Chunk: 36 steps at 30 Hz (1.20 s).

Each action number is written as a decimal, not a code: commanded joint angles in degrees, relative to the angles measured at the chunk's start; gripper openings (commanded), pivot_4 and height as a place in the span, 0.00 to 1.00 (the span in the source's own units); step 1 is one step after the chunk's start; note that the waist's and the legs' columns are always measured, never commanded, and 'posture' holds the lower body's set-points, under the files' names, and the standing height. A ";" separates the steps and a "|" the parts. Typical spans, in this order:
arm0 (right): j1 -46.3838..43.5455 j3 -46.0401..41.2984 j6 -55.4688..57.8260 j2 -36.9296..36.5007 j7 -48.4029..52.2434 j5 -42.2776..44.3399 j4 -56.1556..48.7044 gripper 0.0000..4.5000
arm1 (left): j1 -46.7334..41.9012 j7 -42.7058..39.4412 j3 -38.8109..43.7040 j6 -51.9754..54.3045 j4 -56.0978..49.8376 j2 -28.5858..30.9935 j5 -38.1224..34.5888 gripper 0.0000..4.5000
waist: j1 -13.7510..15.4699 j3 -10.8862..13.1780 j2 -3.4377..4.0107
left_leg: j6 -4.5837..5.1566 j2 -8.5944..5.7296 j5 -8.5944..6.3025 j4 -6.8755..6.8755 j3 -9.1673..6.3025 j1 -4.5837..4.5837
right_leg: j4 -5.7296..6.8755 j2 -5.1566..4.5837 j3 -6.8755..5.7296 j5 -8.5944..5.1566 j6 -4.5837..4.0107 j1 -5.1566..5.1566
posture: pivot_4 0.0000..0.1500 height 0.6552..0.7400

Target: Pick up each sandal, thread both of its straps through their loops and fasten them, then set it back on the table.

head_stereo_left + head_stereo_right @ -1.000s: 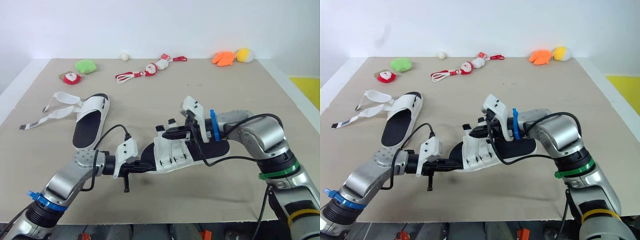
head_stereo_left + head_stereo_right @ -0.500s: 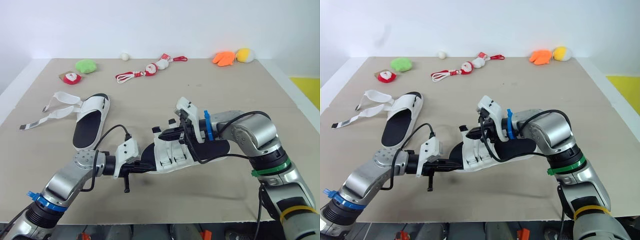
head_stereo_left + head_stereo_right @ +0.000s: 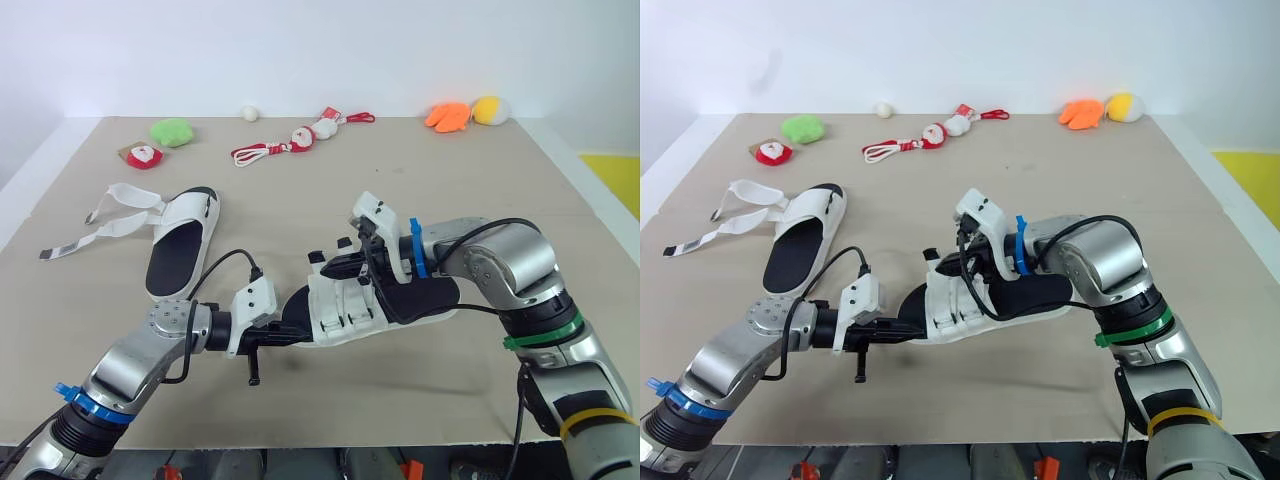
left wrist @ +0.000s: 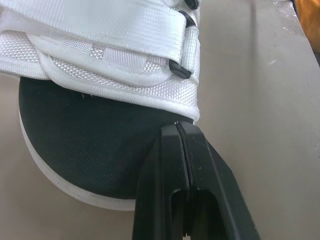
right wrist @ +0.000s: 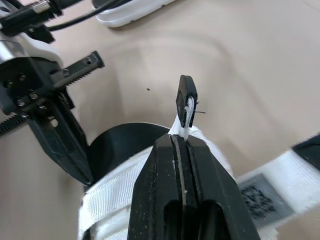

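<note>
Right tool [image 5: 181,142], shifted leftward since a second ago, pinches the white webbing strap [image 5: 195,136]. Left tool [image 4: 181,131], fingers together, presses on the white black-soled sandal [image 3: 345,310] at its toe. It rests on the beige surface [image 3: 480,180].

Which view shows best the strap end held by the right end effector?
The right wrist view: the right end effector pinches the white strap just below its black tip. In both eye views that strap is too small to tell. The left wrist view shows sandal webbing.

Strap [image 5: 183,131] base hidden between right fingers [image 5: 155,200]
</note>
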 commanded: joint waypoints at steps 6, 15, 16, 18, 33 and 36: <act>-0.67 0.52 -4.40 -0.59 -0.98 -4.92 -1.40 0.01 | 1.27 -0.07 -1.27 1.14 -0.06 0.04 0.44 0.00 | 0.00 0.00 0.00 | 0.00 0.00 0.00 0.00 0.00 0.00 | 0.00 0.00 0.00 0.01 0.00 0.00 | 1.00 1.00; -0.67 1.79 -4.01 -0.19 -1.69 -6.82 -1.63 0.01 | 1.34 -0.02 -1.36 1.05 0.10 -0.17 0.52 0.00 | 0.00 0.00 0.00 | 0.00 0.00 0.00 0.00 0.00 0.00 | 0.00 0.00 0.00 0.01 0.00 0.00 | 1.00 1.00; -0.69 2.13 -4.61 -0.37 -1.93 -7.58 -1.73 0.01 | 1.39 0.01 -1.35 1.08 0.05 -0.20 0.50 0.00 | -0.01 0.00 0.00 | 0.00 0.00 0.00 0.00 0.00 0.00 | 0.00 0.00 0.00 0.01 0.00 0.00 | 1.00 1.00; -0.70 2.48 -5.33 -0.55 -2.07 -8.51 -1.88 0.01 | 1.44 0.04 -1.35 1.10 0.01 -0.22 0.47 0.00 | -0.01 0.00 0.00 | 0.00 0.00 0.00 0.00 0.00 0.00 | 0.00 0.00 0.00 0.01 0.00 0.00 | 1.00 1.00; 0.21 4.13 -19.28 -0.86 -0.14 -18.05 -3.25 0.99 | 1.22 0.12 -1.21 1.23 0.15 -0.87 0.22 0.00 | 0.03 0.00 0.00 | -0.01 -0.02 0.00 -0.04 0.00 -0.02 | -0.02 -0.02 0.00 -0.05 0.02 -0.02 | 1.00 1.00; 0.65 -0.86 -22.42 1.01 2.22 -13.90 -3.52 0.99 | 1.14 0.24 -1.25 1.19 0.25 -1.02 0.31 0.00 | 0.03 0.00 0.00 | -0.01 -0.01 0.00 -0.04 0.00 -0.02 | -0.02 -0.01 0.00 -0.04 0.02 -0.02 | 1.00 1.00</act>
